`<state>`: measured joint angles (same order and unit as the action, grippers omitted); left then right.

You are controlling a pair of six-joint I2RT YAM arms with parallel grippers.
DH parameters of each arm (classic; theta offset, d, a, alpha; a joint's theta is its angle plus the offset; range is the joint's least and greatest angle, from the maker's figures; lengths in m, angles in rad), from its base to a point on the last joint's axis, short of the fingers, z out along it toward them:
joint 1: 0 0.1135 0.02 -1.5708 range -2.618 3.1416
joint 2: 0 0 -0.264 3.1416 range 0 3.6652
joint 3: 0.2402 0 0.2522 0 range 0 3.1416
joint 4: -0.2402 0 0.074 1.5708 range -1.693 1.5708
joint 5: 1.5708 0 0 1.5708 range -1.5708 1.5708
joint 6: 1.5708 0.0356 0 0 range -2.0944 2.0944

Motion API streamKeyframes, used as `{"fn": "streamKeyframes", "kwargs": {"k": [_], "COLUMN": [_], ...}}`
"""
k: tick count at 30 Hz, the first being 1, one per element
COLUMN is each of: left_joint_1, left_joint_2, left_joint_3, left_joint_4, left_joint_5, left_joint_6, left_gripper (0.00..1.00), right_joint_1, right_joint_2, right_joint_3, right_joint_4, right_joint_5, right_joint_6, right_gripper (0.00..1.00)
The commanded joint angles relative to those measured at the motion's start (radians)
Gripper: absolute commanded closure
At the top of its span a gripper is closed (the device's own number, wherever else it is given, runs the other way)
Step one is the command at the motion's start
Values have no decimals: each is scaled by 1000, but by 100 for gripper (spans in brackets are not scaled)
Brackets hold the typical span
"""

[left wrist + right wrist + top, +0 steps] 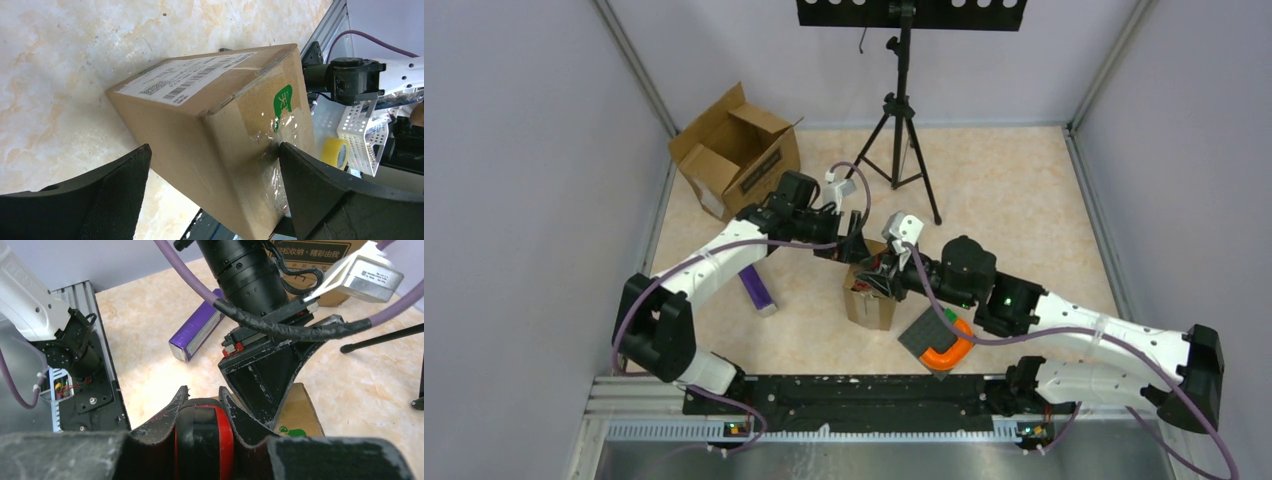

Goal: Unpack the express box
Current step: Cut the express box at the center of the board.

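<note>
Scene: an overhead view of two robot arms meeting over a small brown express box (871,305) at the centre of a marbled table.
Box position: it sits centre frame in the overhead view. In the left wrist view it fills the middle and is tilted, with its shipping label (185,80) facing the upper left.
Left gripper (215,149): the jaws are spread wide with the box between them. One fingertip is at each side face, the right-hand one touching crinkled clear tape (272,150). It is not clamping the box.
Right gripper (202,396): it is closed around a round black tool with a red band (203,440), just beside the box's top edge at lower centre of its own view.
Step in hand: probably opening the taped seam once the other arm steadies the box.
Doing it well: close the left jaws firmly so the box cannot twist. Bring the tool onto the tape line only, keep it shallow, and steer it clear of the left finger standing close by.
Risk: the two grippers are crowded together and could collide.
Nearby: a purple carton (197,332) lies left of centre, and an open cardboard carton (734,150) sits at upper left.
</note>
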<state>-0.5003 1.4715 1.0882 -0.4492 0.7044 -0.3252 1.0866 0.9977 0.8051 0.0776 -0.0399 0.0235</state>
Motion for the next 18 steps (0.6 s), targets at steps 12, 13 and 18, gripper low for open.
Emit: {"fn": "streamKeyframes", "kwargs": {"k": [12, 13, 18], "left_joint_1": [-2, -3, -4], "left_joint_2": [88, 88, 95], "left_joint_3": [56, 59, 77], "left_joint_4": [-134, -134, -143], "left_joint_5": [-59, -60, -62], "left_joint_6": [181, 182, 188], "left_gripper": [4, 4, 5], "right_joint_1": [13, 12, 13], "right_joint_2": [-63, -64, -71], "right_joint_3": [159, 161, 178], "right_joint_4": [-159, -162, -178], "right_joint_5": [-4, 0, 4], "right_joint_6": [-89, -94, -104], "right_gripper": [100, 100, 100]}}
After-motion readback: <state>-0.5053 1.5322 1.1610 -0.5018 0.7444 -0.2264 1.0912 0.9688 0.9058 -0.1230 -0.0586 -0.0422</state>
